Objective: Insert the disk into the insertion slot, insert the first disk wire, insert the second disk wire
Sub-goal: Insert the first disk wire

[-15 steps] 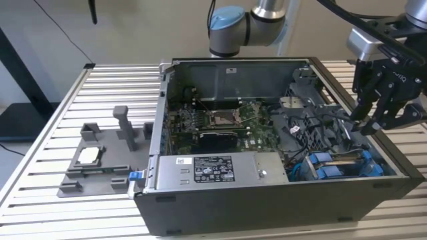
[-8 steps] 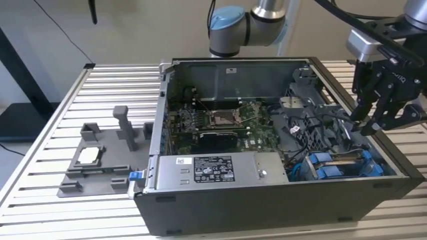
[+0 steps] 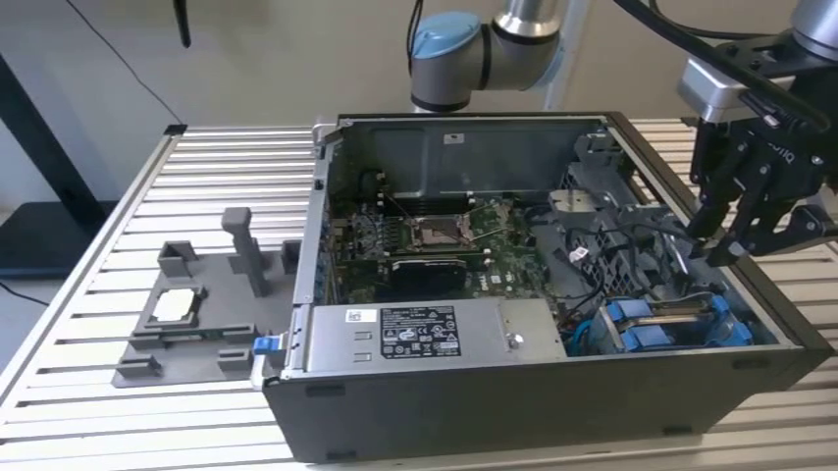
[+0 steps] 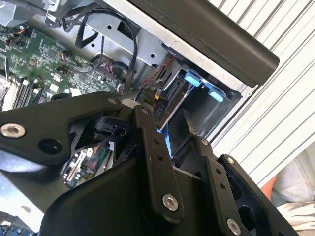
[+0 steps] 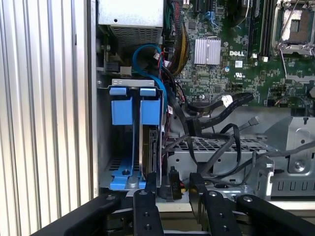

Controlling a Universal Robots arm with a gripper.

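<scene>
The disk (image 5: 149, 147) stands edge-on in its blue carrier inside the insertion slot (image 5: 104, 147), the grey bay at the case's front corner on the exterior view's right (image 3: 753, 339). Two blue tabs (image 5: 121, 105) sit at the bay's mouth. My gripper (image 5: 172, 178) hovers just over the bay near the case's wall (image 3: 724, 247). Its fingers (image 5: 147, 189) stand part open around a black wire connector (image 5: 173, 181) with red and yellow leads. The connector (image 4: 155, 97) sits at the fingertips, apart from the disk's edge.
Loose black cables (image 5: 211, 118) cross the case beside the bay. The motherboard (image 3: 433, 235) and a grey power-supply box (image 3: 419, 334) are further in. A grey fixture tray with posts (image 3: 183, 324) sits on the slatted table (image 3: 223, 177) at the exterior view's left.
</scene>
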